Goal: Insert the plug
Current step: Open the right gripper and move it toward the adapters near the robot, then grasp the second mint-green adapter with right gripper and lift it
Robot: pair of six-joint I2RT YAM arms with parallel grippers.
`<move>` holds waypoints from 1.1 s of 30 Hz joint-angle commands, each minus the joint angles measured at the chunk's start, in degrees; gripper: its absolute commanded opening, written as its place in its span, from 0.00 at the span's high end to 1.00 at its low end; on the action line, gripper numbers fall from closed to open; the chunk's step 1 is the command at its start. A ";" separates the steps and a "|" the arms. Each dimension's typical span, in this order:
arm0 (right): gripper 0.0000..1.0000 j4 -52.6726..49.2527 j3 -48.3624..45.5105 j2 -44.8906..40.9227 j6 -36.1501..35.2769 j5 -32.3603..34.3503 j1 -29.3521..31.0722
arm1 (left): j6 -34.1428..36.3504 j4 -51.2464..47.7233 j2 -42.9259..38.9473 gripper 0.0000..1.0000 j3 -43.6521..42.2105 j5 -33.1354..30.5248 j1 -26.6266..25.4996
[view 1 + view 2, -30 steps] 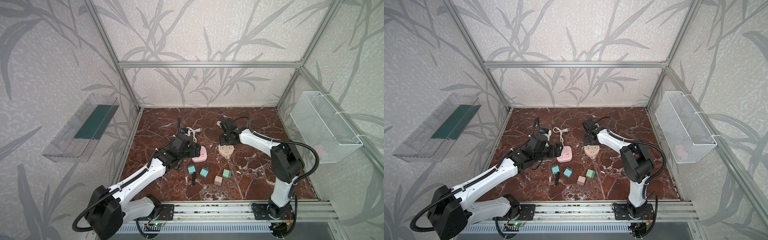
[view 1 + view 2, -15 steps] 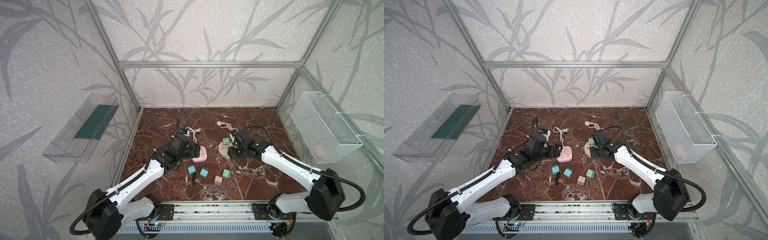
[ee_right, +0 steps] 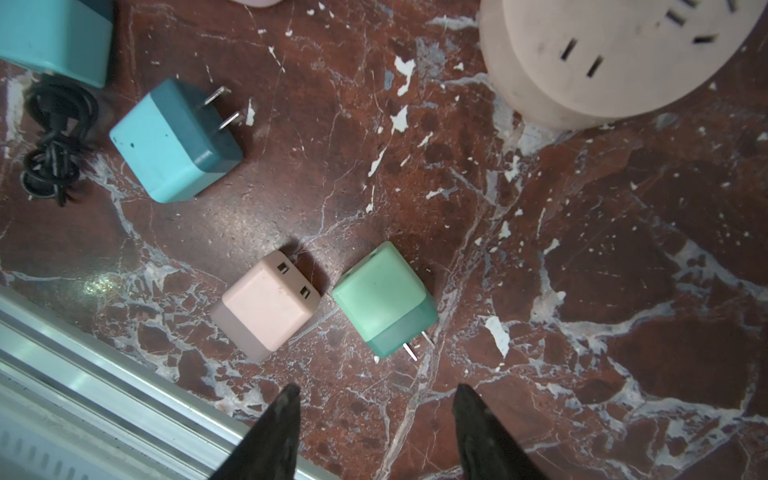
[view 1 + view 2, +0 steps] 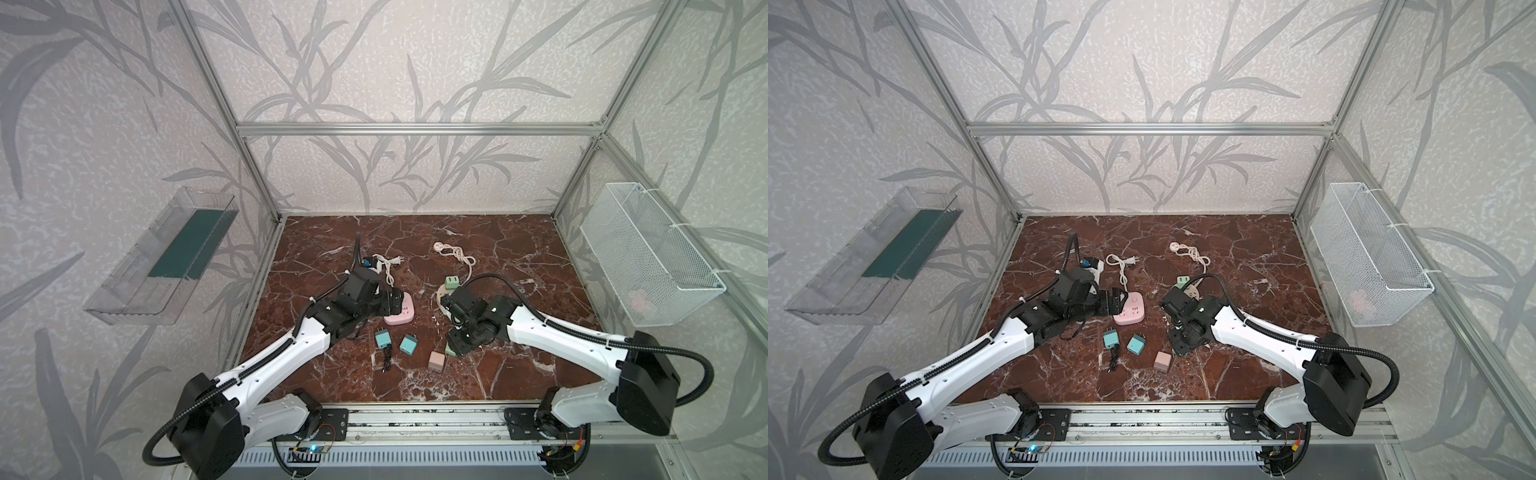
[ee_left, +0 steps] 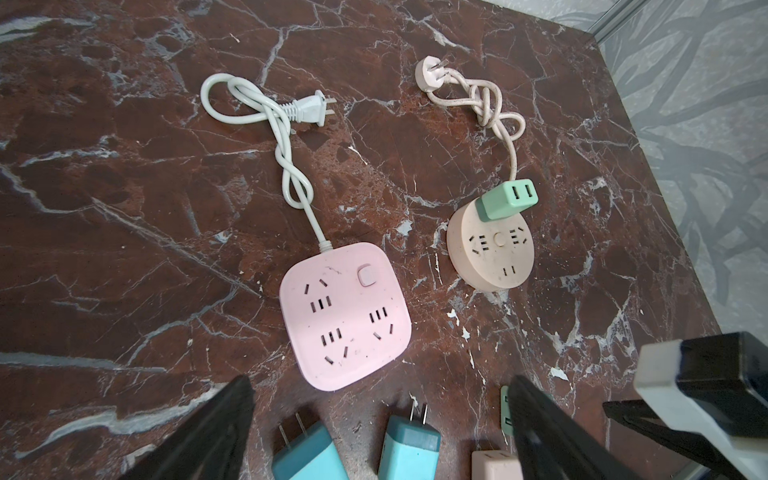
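Observation:
A pink square power strip [image 5: 345, 316] lies flat beside a round beige strip [image 5: 490, 249], which has a green plug [image 5: 507, 199] standing in one socket. Loose on the marble lie two teal plugs [image 3: 174, 141] [image 5: 307, 453], a pink plug [image 3: 266, 303] and a second green plug [image 3: 384, 299] with its prongs showing. My right gripper [image 3: 376, 395] is open just above and short of this green plug, with nothing between its fingers. My left gripper [image 5: 382, 415] is wide open and empty at the pink strip's near-left edge [image 4: 405, 309].
Each strip trails a knotted cord, white [image 5: 286, 137] and beige [image 5: 486, 104], toward the back. A small coiled black cable [image 3: 54, 141] lies by a teal plug. The aluminium front rail [image 3: 83, 374] runs close in front of the pink plug. A wire basket [image 4: 648, 253] hangs on the right wall.
My right gripper has left the round strip, where the green plug now stands alone, and swung toward the front over the loose plugs. The left arm has not moved.

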 commanded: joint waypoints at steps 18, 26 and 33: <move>0.40 8.12 -4.90 2.97 -6.37 0.77 0.83 | -1.57 2.65 2.47 0.07 0.35 1.77 -0.23; 0.40 9.89 -5.08 6.14 -7.25 0.42 0.80 | -1.73 2.21 1.30 0.07 -0.19 1.57 -0.25; 0.41 10.60 -4.45 9.13 -7.86 0.71 0.85 | -1.67 2.62 2.12 0.07 -0.17 1.84 -0.20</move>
